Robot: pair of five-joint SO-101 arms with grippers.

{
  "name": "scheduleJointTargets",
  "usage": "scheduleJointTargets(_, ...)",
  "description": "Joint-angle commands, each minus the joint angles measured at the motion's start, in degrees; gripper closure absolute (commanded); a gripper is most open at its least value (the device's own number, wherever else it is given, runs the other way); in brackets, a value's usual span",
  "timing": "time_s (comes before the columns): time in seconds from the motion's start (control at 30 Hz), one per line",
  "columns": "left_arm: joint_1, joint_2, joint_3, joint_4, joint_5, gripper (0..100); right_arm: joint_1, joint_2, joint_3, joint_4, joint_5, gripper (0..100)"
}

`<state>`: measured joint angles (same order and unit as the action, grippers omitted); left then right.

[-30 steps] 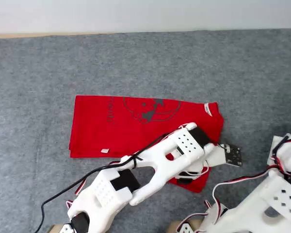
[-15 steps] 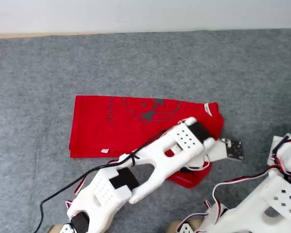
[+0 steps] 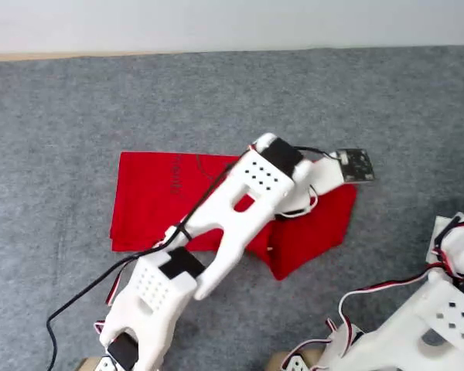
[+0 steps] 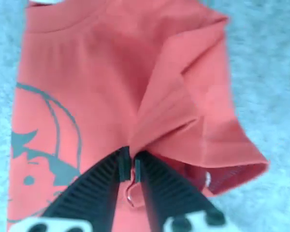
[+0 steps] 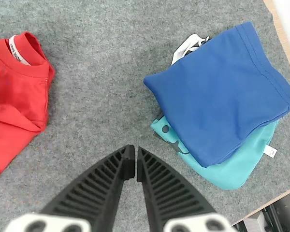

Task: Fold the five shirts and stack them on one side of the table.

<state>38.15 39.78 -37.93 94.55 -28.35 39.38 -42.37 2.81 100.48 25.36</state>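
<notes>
One red shirt (image 4: 87, 87) is pinched at a fold by left gripper (image 4: 129, 162); right gripper (image 5: 132, 162) is seen w/ fingers together.

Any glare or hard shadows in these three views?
High view: flat light, no glare, only a faint shadow under the left arm. Left wrist view: soft shading inside the fold of the red shirt pinched by the left tool. Right wrist view: the blue shirt slightly shades the teal shirt.

My jaws closed on pinch of red shirt (image 4: 87, 87); raised fold (image 4: 169, 111) runs out from tips; dark print (image 4: 29, 145) alongside; grey worktop (image 4: 275, 63) around shirt edges.
</notes>
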Motion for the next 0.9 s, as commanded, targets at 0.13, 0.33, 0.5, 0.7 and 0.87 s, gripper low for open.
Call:
scheduleJointTargets(0.13,-3.4,6.9,-8.3,-1.4,0.0,100,-1.6,-0.7,-0.3,1.8,0.3,99.0)
scheduleJointTargets(0.33,-6.1,13.5,-18.9,0.5,1.1,100,-2.9,-0.7,-0.2,1.9,0.3,99.0)
scheduleJointTargets(0.5,-6.5,18.9,-26.9,3.5,1.1,92,-2.9,-1.1,2.1,1.8,0.3,99.0)
scheduleJointTargets(0.7,-9.0,20.6,-33.8,5.3,3.8,82,-2.7,-1.3,4.2,1.9,0.3,99.0)
scheduleJointTargets(0.87,-11.2,20.6,-37.1,5.4,3.6,82,-2.8,-1.3,4.2,1.8,0.3,99.0)
